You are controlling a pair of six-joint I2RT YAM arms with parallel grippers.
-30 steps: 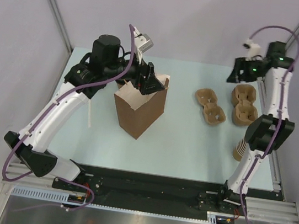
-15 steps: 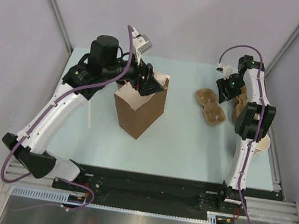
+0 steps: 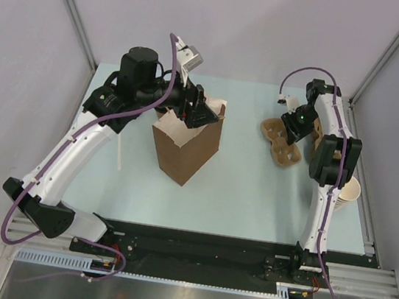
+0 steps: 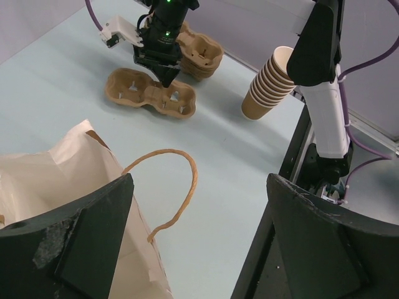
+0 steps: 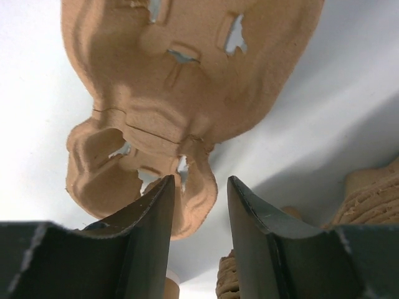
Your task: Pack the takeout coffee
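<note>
The left claw (image 3: 194,110) is held wide open at the mouth of the brown paper bag (image 3: 184,151), which stands upright on the bench (image 3: 253,194) just below it. The right claw (image 5: 201,187) is pointed down and partly open. The rim of a pulp carrier (image 5: 187,81) is seen between its jaws, with a small gap at one side. A stack of cups (image 4: 268,93) is placed apart from this claw. The takeout coffee is seen in no view, so its place cannot be told.
</note>
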